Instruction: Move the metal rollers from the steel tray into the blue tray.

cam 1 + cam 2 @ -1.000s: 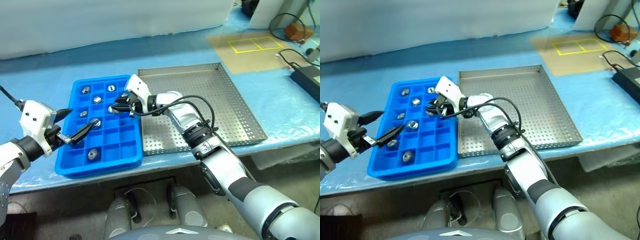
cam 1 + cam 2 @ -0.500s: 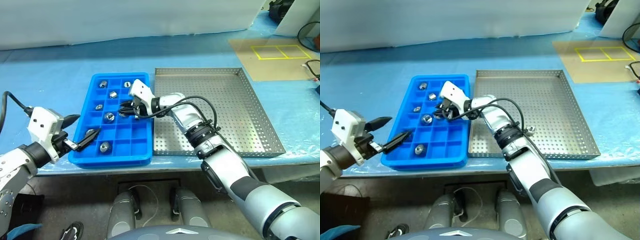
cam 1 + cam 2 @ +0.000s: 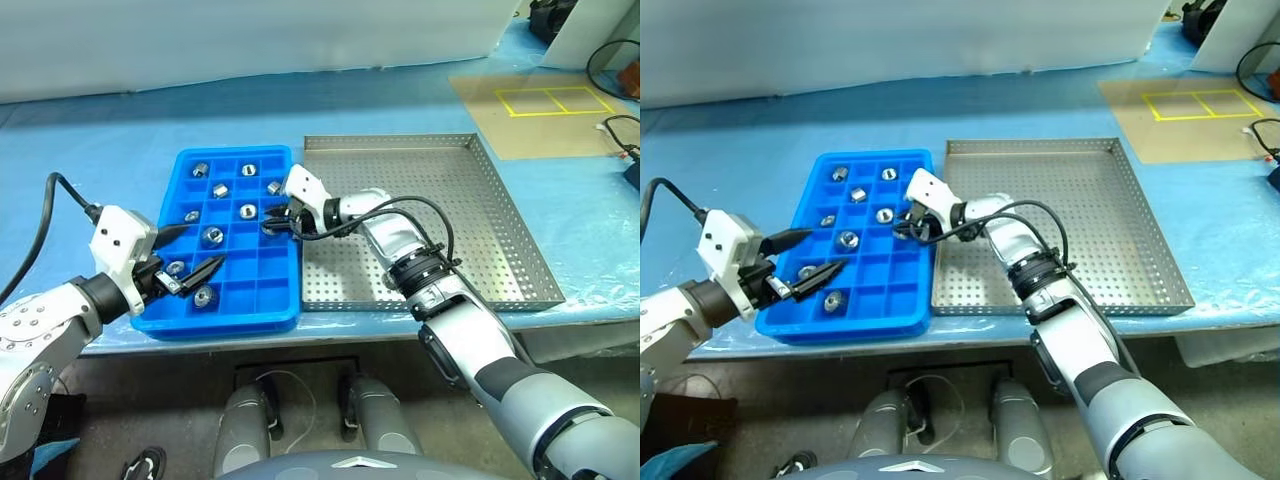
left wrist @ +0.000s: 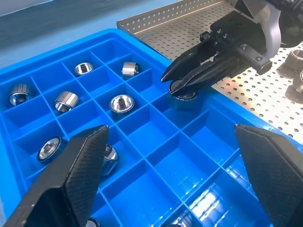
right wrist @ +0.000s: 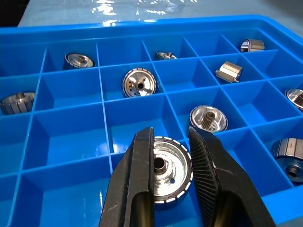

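The blue tray (image 3: 283,305) lies left of the steel tray (image 3: 470,215) on the blue-covered table. Several metal rollers (image 3: 247,211) sit one to a compartment in the blue tray. My right gripper (image 3: 272,222) reaches in from the right and is shut on one metal roller (image 5: 168,172), holding it low over a compartment in the tray's right column. That same roller (image 4: 182,92) also appears in the left wrist view, under the black fingertips. My left gripper (image 3: 190,255) is open with nothing in it, over the tray's front left compartments.
A brown board (image 3: 540,100) marked with yellow tape lies at the back right, with black cables (image 3: 612,55) beyond it. A white wall runs behind the table. The table's front edge is just in front of both trays.
The camera view has shifted. My right gripper has carried the roller toward the blue tray's right column and lower. My left gripper has moved inward over the tray.
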